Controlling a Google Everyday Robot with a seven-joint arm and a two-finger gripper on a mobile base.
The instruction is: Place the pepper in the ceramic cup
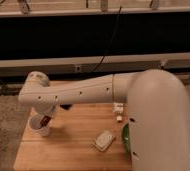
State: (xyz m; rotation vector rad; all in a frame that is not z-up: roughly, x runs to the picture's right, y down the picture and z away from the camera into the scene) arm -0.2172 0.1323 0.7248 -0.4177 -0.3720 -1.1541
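At the left end of the wooden table [73, 150] stands the white ceramic cup [37, 128]. My gripper [46, 119] hangs from the white arm [73, 94] right over the cup's mouth, reaching down at its right rim. A small dark red pepper [46, 120] shows between the fingers, and the gripper is shut on it. The pepper's lower end sits at the level of the cup's rim. The arm hides most of the gripper's upper part.
A green bowl [125, 141] peeks out at the table's right side, half hidden by my arm's big white body [160, 125]. A pale flat object [104, 141] lies near the middle front. Two small white items [119, 108] sit further back. Speckled floor lies left of the table.
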